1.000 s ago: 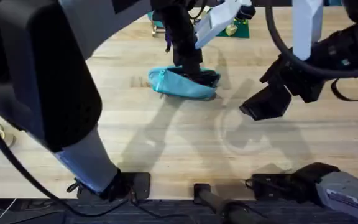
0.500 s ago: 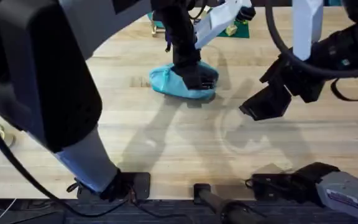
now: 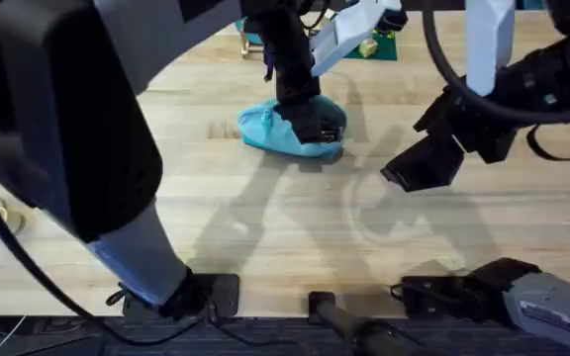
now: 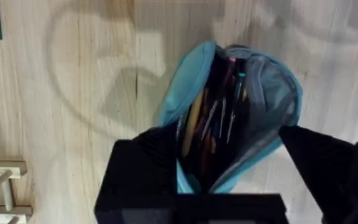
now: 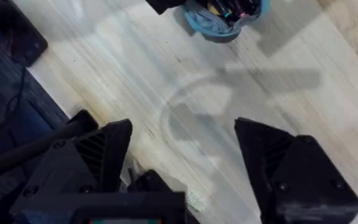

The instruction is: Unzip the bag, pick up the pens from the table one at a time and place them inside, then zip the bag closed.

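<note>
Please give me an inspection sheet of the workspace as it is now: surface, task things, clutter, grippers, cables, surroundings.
Surface: light wood table, bare in front of the arms.
Job's things: turquoise bag open; pens stand inside it.
Clutter: wooden stand beside the bag; green item at the far edge.
Grippers: left gripper at the bag's mouth, fingers spread on either side; right gripper open, above bare table, apart from the bag.
Cables: black cable looping on the right arm.
Surroundings: dark floor past the table's near edge.
</note>
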